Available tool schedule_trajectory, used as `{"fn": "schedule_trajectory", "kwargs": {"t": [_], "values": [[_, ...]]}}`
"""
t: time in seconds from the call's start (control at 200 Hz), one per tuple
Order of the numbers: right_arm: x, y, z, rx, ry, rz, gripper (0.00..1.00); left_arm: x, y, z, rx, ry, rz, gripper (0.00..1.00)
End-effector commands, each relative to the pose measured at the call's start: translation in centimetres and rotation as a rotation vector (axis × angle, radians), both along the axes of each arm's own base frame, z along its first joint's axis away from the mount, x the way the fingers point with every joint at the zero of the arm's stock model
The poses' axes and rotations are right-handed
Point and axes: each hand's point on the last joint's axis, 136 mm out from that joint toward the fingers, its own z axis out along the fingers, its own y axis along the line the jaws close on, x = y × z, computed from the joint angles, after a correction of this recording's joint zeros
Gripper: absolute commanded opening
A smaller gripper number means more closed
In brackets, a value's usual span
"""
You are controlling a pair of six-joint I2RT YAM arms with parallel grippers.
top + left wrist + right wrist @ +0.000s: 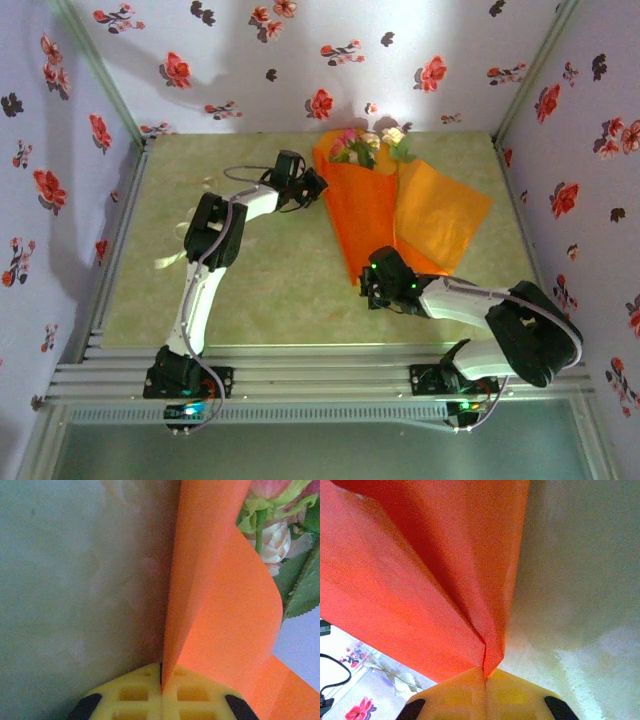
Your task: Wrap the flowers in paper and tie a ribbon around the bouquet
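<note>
Pinching 1 paper (362, 222) w/ L tool (161, 680), R tool (485, 672), 1 bunch flowers (366, 146)

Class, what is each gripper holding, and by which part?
Both hold the paper. The left gripper pinches its side edge near the flowers; the right gripper pinches its folded near tip.

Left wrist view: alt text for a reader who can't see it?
The left gripper, yellow fingers shut at the bottom edge, pinches an edge of the orange paper, which rises in a curved fold. Cream and pink flowers with green leaves show upper right, pale green table left.
</note>
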Motion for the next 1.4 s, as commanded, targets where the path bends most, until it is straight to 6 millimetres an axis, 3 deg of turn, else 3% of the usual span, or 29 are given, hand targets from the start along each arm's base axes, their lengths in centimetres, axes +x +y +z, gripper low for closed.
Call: {"fn": "schedule_trajectory", "kwargs": {"t": [0.0,0.08,0.145,0.36,0.41,0.465,0.53,0.57,0.82,0.89,0.94,0.99,1.035,1.075,1.305,1.345,1.4], "values": [[-2.5,-1.5,-2.3,-0.037,0.155,-0.062,0.0,4.1,3.7,-1.0,0.04,-0.046,0.14,0.17],[-2.5,-1.5,-2.3,-0.036,0.156,-0.064,0.0,4.6,3.9,-0.9,0.04,-0.048,0.144,0.14],[-2.4,-1.5,-2.3,-0.033,0.155,-0.065,0.0,5.0,4.2,-1.0,0.036,-0.049,0.15,0.0],[-2.4,-1.5,-2.5,-0.034,0.162,-0.066,0.0,6.0,5.1,-0.9,0.029,-0.052,0.167,0.0],[-2.4,-1.5,-2.5,-0.033,0.164,-0.067,0.0,6.2,5.3,-1.0,0.034,-0.046,0.172,0.22],[-2.3,-1.4,-2.4,-0.032,0.165,-0.065,0.0,6.4,5.5,-1.0,0.037,-0.046,0.175,0.28],[-2.2,-1.3,-2.4,-0.03,0.166,-0.064,0.0,6.8,5.8,-1.2,0.031,-0.043,0.187,0.23],[-2.2,-1.2,-2.5,-0.031,0.168,-0.061,0.0,7.0,6.0,-1.2,0.026,-0.044,0.195,0.0],[-2.1,-1.2,-2.5,-0.03,0.171,-0.06,0.0,8.1,6.3,-0.9,0.02,-0.054,0.202,0.0],[-2.1,-1.1,-2.5,-0.028,0.174,-0.057,0.0,8.4,6.5,-1.0,0.024,-0.05,0.207,0.24],[-2.0,-1.0,-2.5,-0.027,0.173,-0.056,0.0,8.6,6.7,-1.1,0.032,-0.048,0.207,0.29],[-2.0,-1.0,-2.5,-0.027,0.173,-0.052,0.0,8.8,6.8,-1.2,0.035,-0.046,0.209,0.27],[-2.0,-0.9,-2.4,-0.025,0.173,-0.052,0.0,9.1,6.9,-1.3,0.031,-0.045,0.215,0.19],[-2.0,-0.9,-2.5,-0.027,0.175,-0.052,0.0,9.3,7.1,-1.4,0.026,-0.043,0.22,0.0],[-2.0,-0.9,-2.4,-0.026,0.173,-0.048,0.0,9.5,7.2,-1.1,0.023,-0.051,0.221,0.0],[-2.0,-0.8,-2.4,-0.027,0.173,-0.044,0.0,9.6,7.2,-1.1,0.024,-0.052,0.223,0.1],[-2.0,-0.8,-2.5,-0.026,0.174,-0.04,0.0,9.5,7.2,-1.0,0.025,-0.05,0.224,0.14]]}}
